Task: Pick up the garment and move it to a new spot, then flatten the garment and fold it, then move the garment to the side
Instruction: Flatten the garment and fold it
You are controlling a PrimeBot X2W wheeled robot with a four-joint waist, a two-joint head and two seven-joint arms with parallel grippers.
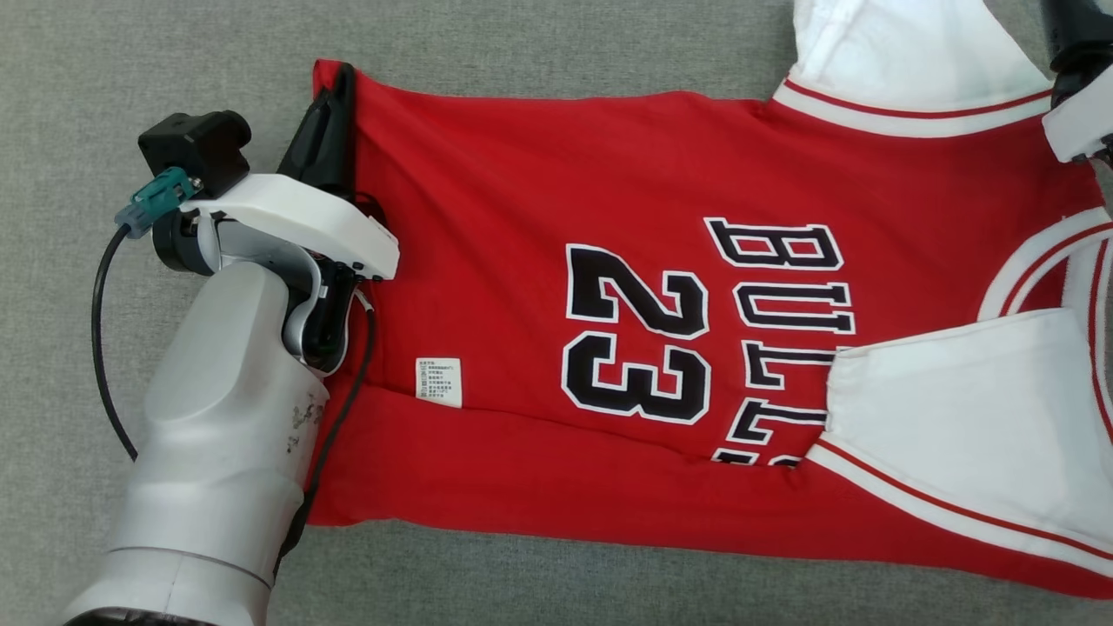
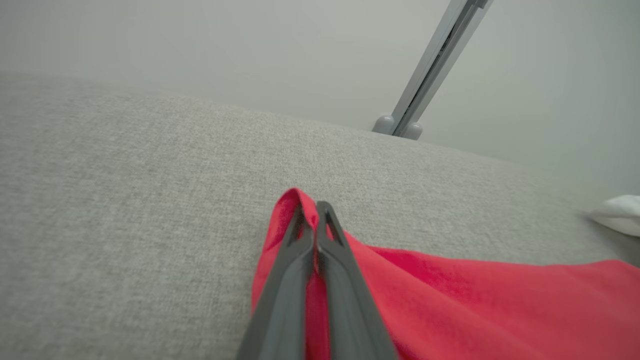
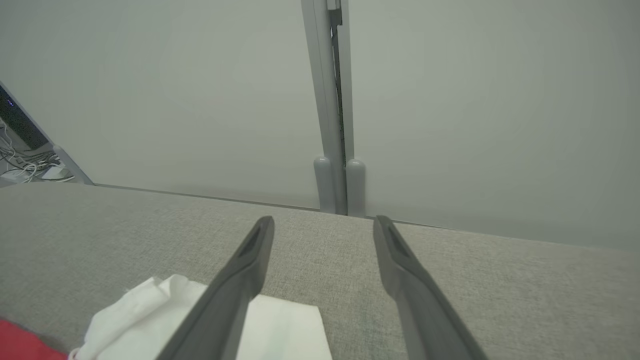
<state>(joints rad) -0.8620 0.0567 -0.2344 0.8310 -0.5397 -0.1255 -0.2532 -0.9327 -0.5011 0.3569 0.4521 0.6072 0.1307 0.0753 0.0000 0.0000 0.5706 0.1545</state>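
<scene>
The garment (image 1: 556,200) is a red basketball jersey with white sleeves, "BULLS" and "23" printed on it, spread across the grey cloth surface with its near long edge folded over. My left gripper (image 1: 335,83) is shut on the jersey's far hem corner at the upper left. In the left wrist view that red corner (image 2: 290,200) is pinched between the dark fingers (image 2: 280,300) of the left gripper (image 2: 312,206). My right gripper (image 3: 324,220) stands open above the surface, with a white sleeve (image 3: 280,325) under its left finger. A piece of the right arm (image 1: 1078,104) shows at the upper right.
The grey fabric surface (image 1: 130,52) extends around the jersey on all sides. A pale wall with a grey vertical rail (image 3: 332,100) stands behind the far edge. Cables and equipment (image 3: 25,160) sit at the far left of the right wrist view.
</scene>
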